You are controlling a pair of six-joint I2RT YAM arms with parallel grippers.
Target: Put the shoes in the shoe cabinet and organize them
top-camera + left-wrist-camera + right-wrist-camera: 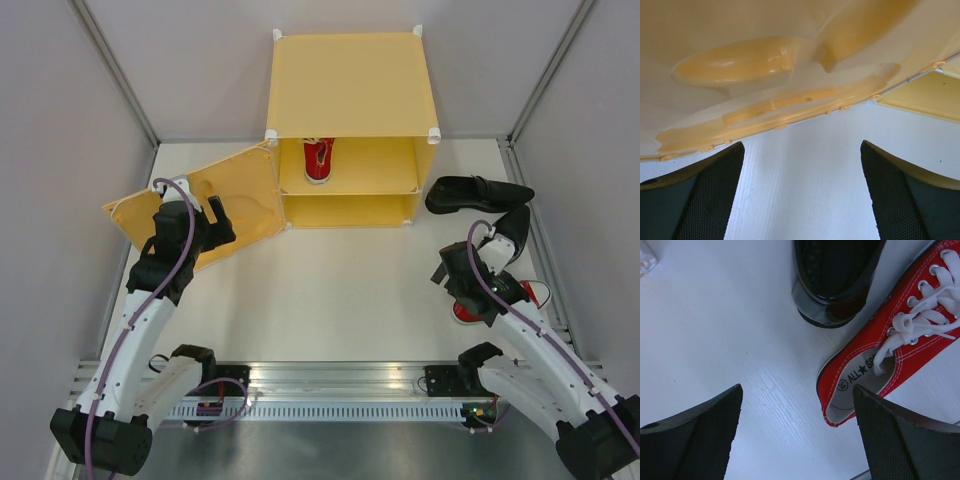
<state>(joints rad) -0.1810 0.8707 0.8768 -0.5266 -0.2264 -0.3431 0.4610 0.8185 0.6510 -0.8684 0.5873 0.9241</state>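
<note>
One red white-laced sneaker (318,160) sits on the yellow cabinet's (350,80) shelf, top centre; I see left gripper (800,195) and right gripper (797,435) both released, empty

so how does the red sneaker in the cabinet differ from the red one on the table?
Place: the shelved sneaker sits on the inner shelf of the shoe cabinet. The table sneaker lies outside it, on the table by the open right gripper.
Company: the shelved sneaker is alone in its compartment. The table sneaker lies right beside a black dress shoe.
Both are red canvas with white laces.
</note>
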